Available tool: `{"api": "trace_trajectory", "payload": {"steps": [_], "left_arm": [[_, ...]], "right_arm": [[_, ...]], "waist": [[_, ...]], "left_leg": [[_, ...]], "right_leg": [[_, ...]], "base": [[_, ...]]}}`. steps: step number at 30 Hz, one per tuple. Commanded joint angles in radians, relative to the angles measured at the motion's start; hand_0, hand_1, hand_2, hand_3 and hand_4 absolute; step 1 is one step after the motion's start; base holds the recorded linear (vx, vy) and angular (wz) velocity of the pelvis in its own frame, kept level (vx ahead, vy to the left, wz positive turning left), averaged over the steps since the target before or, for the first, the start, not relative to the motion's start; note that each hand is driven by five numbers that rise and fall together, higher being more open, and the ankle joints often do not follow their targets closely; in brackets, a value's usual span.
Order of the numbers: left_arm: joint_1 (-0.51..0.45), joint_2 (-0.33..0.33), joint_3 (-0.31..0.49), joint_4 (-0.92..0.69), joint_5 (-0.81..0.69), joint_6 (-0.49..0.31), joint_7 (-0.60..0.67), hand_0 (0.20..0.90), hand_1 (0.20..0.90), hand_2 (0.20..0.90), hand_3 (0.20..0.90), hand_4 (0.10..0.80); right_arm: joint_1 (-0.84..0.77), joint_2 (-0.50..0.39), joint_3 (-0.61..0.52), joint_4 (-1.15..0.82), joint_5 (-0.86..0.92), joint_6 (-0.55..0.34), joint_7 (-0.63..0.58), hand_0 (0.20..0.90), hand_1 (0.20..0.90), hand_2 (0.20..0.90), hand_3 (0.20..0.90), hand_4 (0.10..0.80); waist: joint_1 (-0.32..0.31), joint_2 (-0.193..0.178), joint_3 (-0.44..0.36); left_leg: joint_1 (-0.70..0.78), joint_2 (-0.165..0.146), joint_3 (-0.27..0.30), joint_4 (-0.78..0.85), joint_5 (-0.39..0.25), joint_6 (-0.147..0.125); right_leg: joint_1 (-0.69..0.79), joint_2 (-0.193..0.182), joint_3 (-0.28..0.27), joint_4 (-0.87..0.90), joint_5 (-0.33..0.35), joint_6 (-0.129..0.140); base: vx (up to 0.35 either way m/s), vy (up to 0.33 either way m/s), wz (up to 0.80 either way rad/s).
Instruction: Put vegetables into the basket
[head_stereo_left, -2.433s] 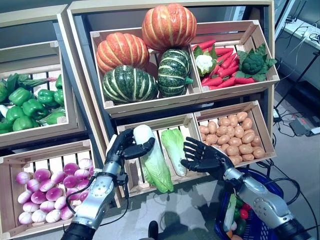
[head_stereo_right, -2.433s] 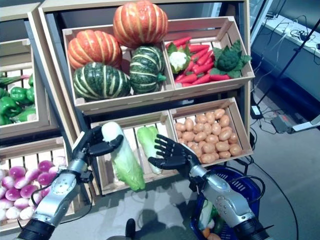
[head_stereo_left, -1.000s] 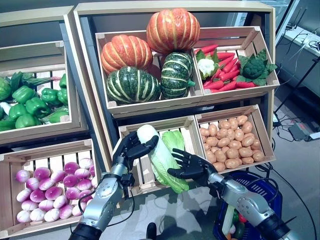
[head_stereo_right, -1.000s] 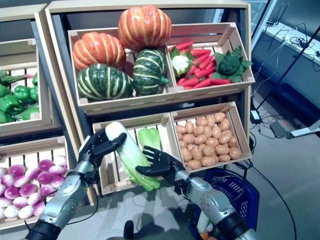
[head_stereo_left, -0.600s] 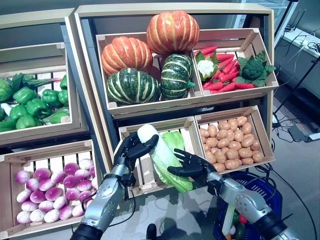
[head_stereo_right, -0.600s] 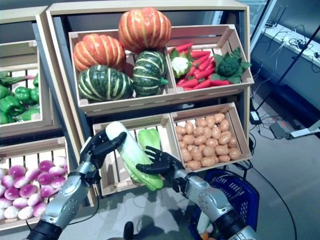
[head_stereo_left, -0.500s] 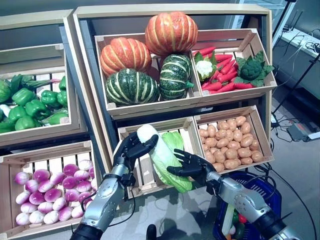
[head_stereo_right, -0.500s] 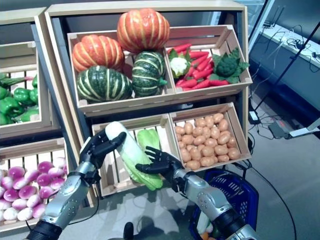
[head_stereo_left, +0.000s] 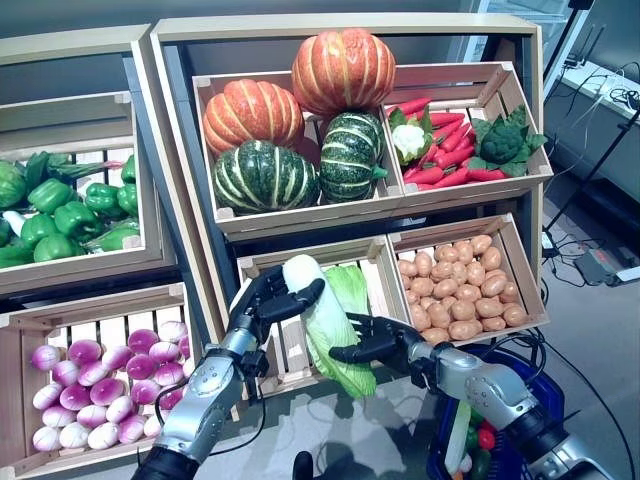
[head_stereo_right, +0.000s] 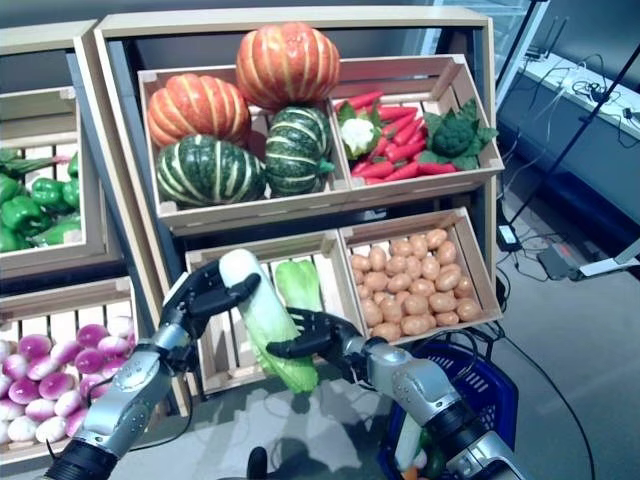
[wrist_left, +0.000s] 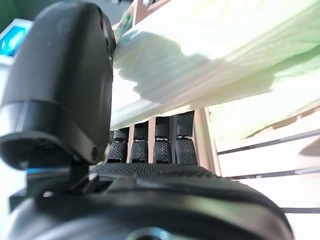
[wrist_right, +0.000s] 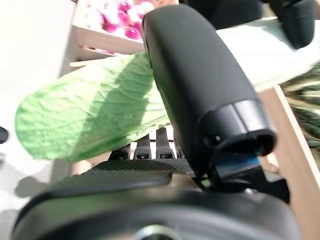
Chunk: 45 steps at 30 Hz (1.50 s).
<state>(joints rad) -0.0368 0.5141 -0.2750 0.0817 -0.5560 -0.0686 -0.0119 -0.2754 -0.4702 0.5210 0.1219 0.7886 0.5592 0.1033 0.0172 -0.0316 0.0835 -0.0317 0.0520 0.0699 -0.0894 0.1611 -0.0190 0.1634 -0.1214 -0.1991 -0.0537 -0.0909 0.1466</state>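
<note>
A long napa cabbage (head_stereo_left: 322, 315), white at the stalk and green at the leaf end, hangs slanted in front of the lower middle crate (head_stereo_left: 262, 368). My left hand (head_stereo_left: 262, 305) is shut on its white upper end; in the left wrist view the thumb (wrist_left: 60, 75) presses the cabbage (wrist_left: 210, 60) against the fingers. My right hand (head_stereo_left: 395, 342) reaches in from the right and is open around the green lower part; its thumb (wrist_right: 200, 85) lies over the leaf (wrist_right: 95, 115). The blue basket (head_stereo_right: 492, 395) stands on the floor at lower right, holding several vegetables.
A second cabbage (head_stereo_left: 352, 285) lies in the middle crate behind the held one. Potatoes (head_stereo_left: 465, 290) fill the crate to the right, above the basket. Pumpkins (head_stereo_left: 300, 120), red chili peppers, green peppers (head_stereo_left: 70, 215) and purple onions (head_stereo_left: 95, 385) fill the other crates.
My right hand has come in from the right and is open round the cabbage's green end. The left hand keeps its hold on the white end, and the cabbage has barely moved.
</note>
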Motion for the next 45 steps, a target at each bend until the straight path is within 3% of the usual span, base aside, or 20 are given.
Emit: {"api": "trace_trajectory", "payload": {"steps": [1, 14, 15, 16, 17, 31, 32, 33, 34, 45], "left_arm": [[-0.236, -0.027, -0.033, -0.128, -0.013, -0.118, -0.127, 0.300, 0.300, 0.300, 0.300, 0.400], [-0.246, -0.019, -0.059, -0.151, -0.038, -0.134, -0.142, 0.300, 0.300, 0.300, 0.300, 0.400], [-0.247, -0.021, -0.062, -0.152, -0.044, -0.133, -0.139, 0.300, 0.300, 0.300, 0.300, 0.400], [-0.247, -0.024, -0.065, -0.148, -0.045, -0.136, -0.135, 0.300, 0.300, 0.300, 0.300, 0.400], [-0.247, -0.027, -0.067, -0.146, -0.044, -0.139, -0.134, 0.300, 0.300, 0.300, 0.300, 0.400], [-0.241, -0.032, -0.067, -0.152, -0.071, -0.125, -0.120, 0.300, 0.300, 0.300, 0.300, 0.400], [-0.240, -0.033, -0.066, -0.149, -0.082, -0.120, -0.114, 0.364, 0.364, 0.364, 0.364, 0.442], [-0.238, -0.035, -0.064, -0.147, -0.089, -0.116, -0.112, 0.556, 0.556, 0.556, 0.556, 0.571], [-0.231, -0.033, -0.059, -0.144, -0.097, -0.111, -0.117, 0.900, 0.900, 0.900, 0.900, 0.800], [-0.143, 0.000, 0.031, -0.128, -0.151, -0.113, -0.152, 0.900, 0.900, 0.900, 0.900, 0.800]], "right_arm": [[-0.066, 0.008, 0.071, 0.014, -0.036, 0.014, 0.068, 0.900, 0.900, 0.900, 0.900, 0.800], [-0.059, 0.024, 0.090, 0.081, -0.054, 0.021, 0.071, 0.900, 0.900, 0.900, 0.900, 0.800], [-0.058, 0.028, 0.090, 0.087, -0.053, 0.017, 0.071, 0.764, 0.764, 0.764, 0.764, 0.709], [-0.058, 0.033, 0.090, 0.092, -0.047, 0.011, 0.064, 0.453, 0.453, 0.453, 0.453, 0.502], [-0.058, 0.037, 0.091, 0.098, -0.048, 0.005, 0.062, 0.300, 0.300, 0.300, 0.300, 0.400], [-0.054, 0.047, 0.080, 0.097, -0.002, -0.073, 0.045, 0.300, 0.300, 0.300, 0.300, 0.400], [-0.053, 0.050, 0.076, 0.095, 0.017, -0.093, 0.044, 0.300, 0.300, 0.300, 0.300, 0.400], [-0.049, 0.051, 0.070, 0.091, 0.026, -0.109, 0.048, 0.300, 0.300, 0.300, 0.300, 0.400], [-0.044, 0.048, 0.062, 0.079, 0.037, -0.123, 0.050, 0.300, 0.300, 0.300, 0.300, 0.400], [0.083, -0.054, -0.120, -0.060, 0.155, -0.286, 0.092, 0.300, 0.300, 0.300, 0.300, 0.400]], "waist": [[0.017, -0.036, -0.059], [0.014, -0.030, -0.061], [0.014, -0.030, -0.061], [0.014, -0.031, -0.061], [0.014, -0.031, -0.061], [0.015, -0.028, -0.059], [0.015, -0.027, -0.058], [0.015, -0.027, -0.057], [0.016, -0.026, -0.057], [0.004, -0.021, -0.045]], "left_leg": [[0.104, 0.038, 0.028, 0.002, -0.160, -0.047], [0.107, 0.038, 0.029, 0.002, -0.161, -0.046], [0.107, 0.038, 0.028, 0.002, -0.161, -0.046], [0.107, 0.038, 0.028, 0.002, -0.161, -0.046], [0.107, 0.038, 0.028, 0.002, -0.161, -0.046], [0.104, 0.036, 0.024, 0.002, -0.161, -0.045], [0.104, 0.037, 0.024, 0.002, -0.161, -0.045], [0.104, 0.038, 0.025, 0.002, -0.161, -0.046], [0.105, 0.038, 0.024, 0.002, -0.162, -0.046], [0.102, 0.046, 0.029, 0.002, -0.163, -0.045]], "right_leg": [[-0.070, -0.077, 0.028, -0.022, 0.126, 0.012], [-0.067, -0.073, 0.037, -0.027, 0.129, 0.011], [-0.067, -0.073, 0.037, -0.027, 0.129, 0.011], [-0.067, -0.073, 0.037, -0.027, 0.129, 0.011], [-0.067, -0.073, 0.037, -0.027, 0.129, 0.010], [-0.072, -0.072, 0.039, -0.024, 0.127, 0.009], [-0.071, -0.071, 0.040, -0.025, 0.126, 0.008], [-0.071, -0.072, 0.039, -0.025, 0.126, 0.008], [-0.071, -0.071, 0.040, -0.024, 0.125, 0.008], [-0.079, -0.063, 0.048, -0.020, 0.123, 0.008]], "base": [[0.000, 0.000, 0.00], [-0.002, 0.000, -0.01], [0.000, 0.000, 0.00], [0.000, 0.000, 0.00], [0.000, 0.000, 0.00], [0.000, 0.000, 0.00], [0.000, 0.000, 0.00], [0.000, 0.000, 0.00], [0.000, 0.000, 0.00], [0.000, 0.000, 0.00]]}}
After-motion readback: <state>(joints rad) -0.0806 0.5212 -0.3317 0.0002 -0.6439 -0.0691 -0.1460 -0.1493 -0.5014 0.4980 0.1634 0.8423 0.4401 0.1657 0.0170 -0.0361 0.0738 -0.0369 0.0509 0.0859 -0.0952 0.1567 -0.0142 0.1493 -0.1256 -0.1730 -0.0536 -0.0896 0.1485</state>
